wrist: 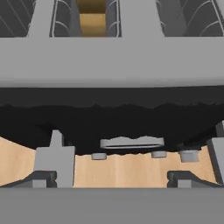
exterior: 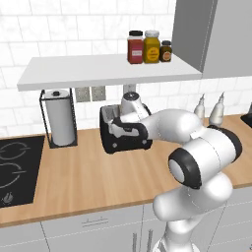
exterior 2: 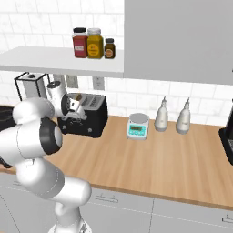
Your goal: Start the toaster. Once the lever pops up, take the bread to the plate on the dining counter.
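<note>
Both fingers [wrist: 46,173] spread wide, holding nothing, hovering at the toaster [exterior: 109,135] front on the surface [exterior: 88,182], bread [wrist: 92,24] down in its slot; I'd find the lever and push straight down until it latches.

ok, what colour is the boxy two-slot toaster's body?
Glossy black toaster, clearest in the right base view.

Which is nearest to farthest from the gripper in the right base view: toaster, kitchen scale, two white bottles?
1. toaster: directly at the gripper, whose open fingers sit at its left end.
2. kitchen scale: on the counter, right of the toaster.
3. two white bottles: further right, past the scale, near the wall.
</note>
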Robot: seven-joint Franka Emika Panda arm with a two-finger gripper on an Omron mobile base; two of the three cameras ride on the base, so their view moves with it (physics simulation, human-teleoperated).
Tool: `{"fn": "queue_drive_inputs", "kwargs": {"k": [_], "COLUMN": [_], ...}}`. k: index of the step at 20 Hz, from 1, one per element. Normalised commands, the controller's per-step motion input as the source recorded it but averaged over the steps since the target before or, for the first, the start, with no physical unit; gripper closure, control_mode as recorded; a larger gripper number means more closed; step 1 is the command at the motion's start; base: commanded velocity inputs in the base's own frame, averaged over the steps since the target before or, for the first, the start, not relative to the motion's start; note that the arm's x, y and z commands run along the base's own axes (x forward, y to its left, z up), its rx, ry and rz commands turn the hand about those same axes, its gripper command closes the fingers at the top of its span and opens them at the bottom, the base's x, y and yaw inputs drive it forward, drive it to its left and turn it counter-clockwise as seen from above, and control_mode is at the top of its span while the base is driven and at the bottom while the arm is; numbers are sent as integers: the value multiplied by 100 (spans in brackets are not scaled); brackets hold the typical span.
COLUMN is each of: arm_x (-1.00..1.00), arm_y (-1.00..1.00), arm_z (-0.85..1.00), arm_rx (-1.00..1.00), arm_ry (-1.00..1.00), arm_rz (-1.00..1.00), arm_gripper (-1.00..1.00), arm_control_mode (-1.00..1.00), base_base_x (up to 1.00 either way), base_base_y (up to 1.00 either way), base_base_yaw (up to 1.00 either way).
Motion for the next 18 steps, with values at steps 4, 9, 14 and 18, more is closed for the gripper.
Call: {"fn": "queue_drive_inputs", "kwargs": {"k": [4, 9, 14, 18], "arm_x": [0, 0, 0, 0], "arm_y": [0, 0, 0, 0], "arm_z": [-24, -22, -24, -22], "arm_rx": [0, 0, 0, 0], "arm_ry": [0, 0, 0, 0], "arm_rz": [0, 0, 0, 0], "arm_gripper": [-100, -100, -100, -100], "arm_control_mode": [-100, -100, -100, -100], "base_base_x": [0, 0, 0, 0], "base_base_y": [0, 0, 0, 0], "base_base_yaw": [0, 0, 0, 0]}}
